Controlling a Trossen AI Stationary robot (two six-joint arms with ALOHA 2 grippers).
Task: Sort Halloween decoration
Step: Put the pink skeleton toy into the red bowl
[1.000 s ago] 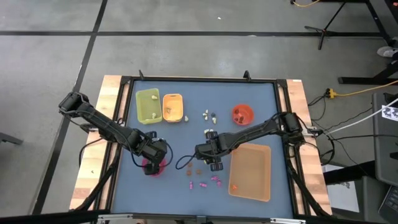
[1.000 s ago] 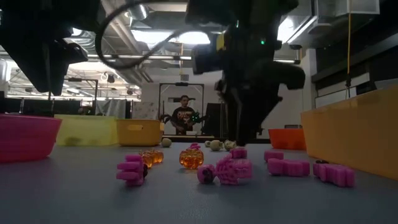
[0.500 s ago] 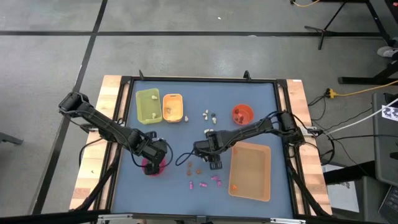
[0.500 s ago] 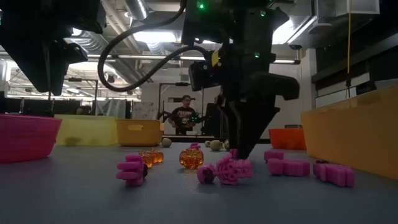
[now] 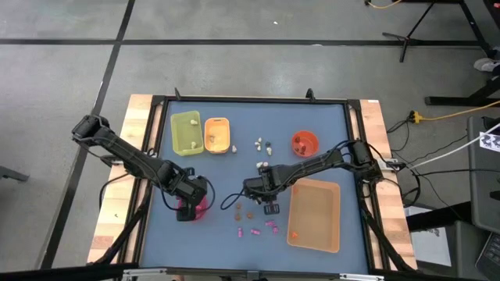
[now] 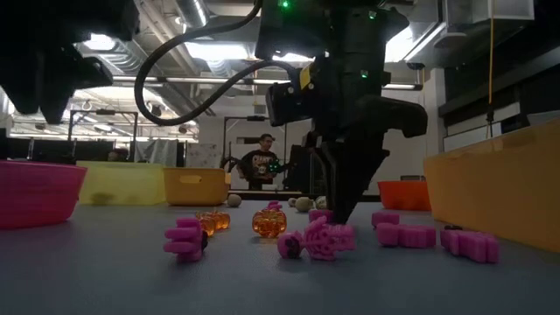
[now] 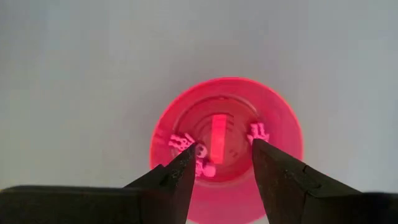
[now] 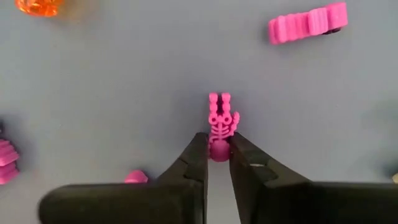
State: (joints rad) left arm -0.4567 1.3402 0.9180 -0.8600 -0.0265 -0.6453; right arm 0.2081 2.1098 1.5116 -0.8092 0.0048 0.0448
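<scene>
On the blue mat lies a pink skeleton trinket (image 8: 221, 119), also seen in the low view (image 6: 325, 240). My right gripper (image 8: 217, 152) points down at it, shut on its head end, near the mat's middle (image 5: 268, 204). Other Halloween decoration lies around it: pink pieces (image 8: 308, 23), orange ones (image 6: 269, 220) and cream ones (image 5: 263, 144). My left gripper (image 7: 221, 158) hangs open above the pink bowl (image 7: 283, 127), which holds several pink trinkets (image 7: 181, 142). My right gripper pinches the skeleton's round head (image 8: 217, 148) between its two fingertips. The fingers come from above, pointing down. The skeleton's body and legs (image 8: 219, 102) stick out past the fingertips, and it lies on the mat.
A green tray (image 5: 186, 131) and an orange tray (image 5: 216, 134) stand at the far left, a red bowl (image 5: 305, 143) at the far right, and a large tan tray (image 5: 315, 215) close beside my right gripper. A person (image 6: 259, 168) stands in the room behind.
My right gripper has sunk a little onto the pink skeleton and shut on its head end. The skeleton has stayed on the mat. My left gripper has tipped slightly over the pink bowl, still open.
</scene>
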